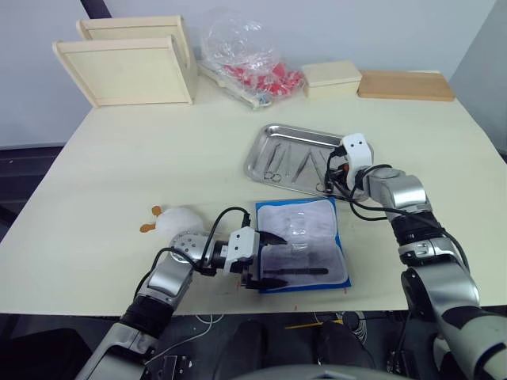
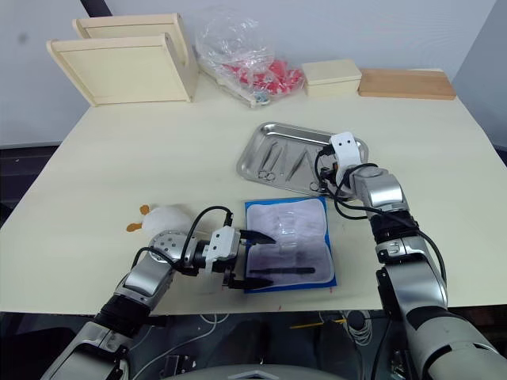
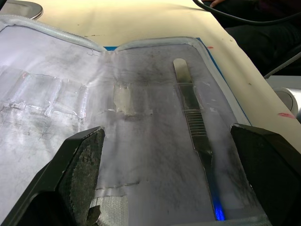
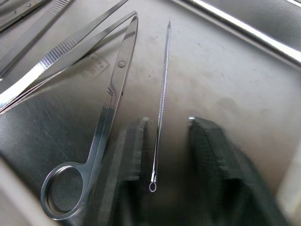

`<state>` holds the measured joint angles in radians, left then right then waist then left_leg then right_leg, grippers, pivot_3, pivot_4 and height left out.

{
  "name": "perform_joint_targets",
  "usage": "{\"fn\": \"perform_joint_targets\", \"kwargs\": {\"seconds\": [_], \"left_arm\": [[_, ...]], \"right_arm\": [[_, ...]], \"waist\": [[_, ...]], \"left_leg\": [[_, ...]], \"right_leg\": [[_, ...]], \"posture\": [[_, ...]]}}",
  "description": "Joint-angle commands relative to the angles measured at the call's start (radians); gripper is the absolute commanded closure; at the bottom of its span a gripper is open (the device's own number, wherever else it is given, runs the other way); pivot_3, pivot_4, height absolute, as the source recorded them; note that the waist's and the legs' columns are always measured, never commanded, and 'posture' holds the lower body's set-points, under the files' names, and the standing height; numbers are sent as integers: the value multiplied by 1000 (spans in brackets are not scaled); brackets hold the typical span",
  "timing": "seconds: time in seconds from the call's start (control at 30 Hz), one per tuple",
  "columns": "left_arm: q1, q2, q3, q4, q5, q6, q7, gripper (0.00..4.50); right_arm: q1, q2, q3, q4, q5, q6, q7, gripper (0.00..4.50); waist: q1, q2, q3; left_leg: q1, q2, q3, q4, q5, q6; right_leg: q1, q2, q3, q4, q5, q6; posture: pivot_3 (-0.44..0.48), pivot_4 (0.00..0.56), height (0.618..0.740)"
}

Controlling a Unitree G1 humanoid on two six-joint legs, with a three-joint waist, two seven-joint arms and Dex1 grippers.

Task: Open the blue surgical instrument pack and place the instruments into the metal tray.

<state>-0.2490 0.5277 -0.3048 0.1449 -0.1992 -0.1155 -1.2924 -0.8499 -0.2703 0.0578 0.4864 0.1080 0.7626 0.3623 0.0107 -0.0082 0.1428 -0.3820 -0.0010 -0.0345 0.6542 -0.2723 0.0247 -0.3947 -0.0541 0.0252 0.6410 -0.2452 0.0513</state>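
Over the metal tray [image 1: 261,146], right hand [image 4: 165,155] straddles a thin probe [image 4: 162,89], unclamped; left hand [image 3: 164,179] wide above the pack's scalpel [image 3: 195,127].

Even, bright light falls over the table [image 1: 119,182], with soft shadows. Glare streaks the tray [image 4: 244,33]; the right gripper's fingers [image 4: 221,165] blur.

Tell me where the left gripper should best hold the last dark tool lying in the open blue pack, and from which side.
Probably the ribbed middle of the scalpel handle, from above, fingers astride its narrow width. It lies flat on the open pack, between the left gripper fingers.
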Motion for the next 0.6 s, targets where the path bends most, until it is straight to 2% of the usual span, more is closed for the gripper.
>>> {"fn": "perform_joint_targets", "kwargs": {"seconds": [0.03, 0.1, 0.23, 0.37, 0.6], "left_arm": [[48, 27, -37, 37, 41, 30, -11, 0], [48, 28, -37, 35, 40, 31, -10, 0], [44, 32, -36, 30, 38, 33, -11, 0], [42, 33, -37, 30, 39, 33, -14, 0], [31, 33, -40, 43, 39, 30, -23, 0]], "right_arm": [[-6, -52, -8, -124, -7, -71, 41, 1226], [15, -67, -9, -184, 3, -77, 64, 364], [82, -108, -18, -341, 50, -129, 158, 364], [193, -161, -45, -493, 125, -284, 310, 364], [413, -276, -107, -661, 259, -378, 520, 364]], "waist": [[-1, 0, 0], [-5, 0, 0], [-20, 1, 0], [-24, 1, 0], [-24, 1, 0]], "left_leg": [[0, 0, 0, 0, 0, 0], [0, 0, 0, 0, 0, 0], [0, 0, 0, 0, 0, 0], [0, 1, 0, 0, 0, 0], [2, 2, -1, 0, 0, 0]], "right_leg": [[0, 0, 0, 0, 0, 0], [0, 0, 0, 0, 0, 0], [0, 0, 0, 0, 0, 1], [0, 0, 0, 0, 0, 1], [1, 1, 0, 2, -1, 1]], "posture": [[0, 150, 740], [0, 150, 740], [0, 150, 740], [0, 150, 740], [0, 150, 740]]}}
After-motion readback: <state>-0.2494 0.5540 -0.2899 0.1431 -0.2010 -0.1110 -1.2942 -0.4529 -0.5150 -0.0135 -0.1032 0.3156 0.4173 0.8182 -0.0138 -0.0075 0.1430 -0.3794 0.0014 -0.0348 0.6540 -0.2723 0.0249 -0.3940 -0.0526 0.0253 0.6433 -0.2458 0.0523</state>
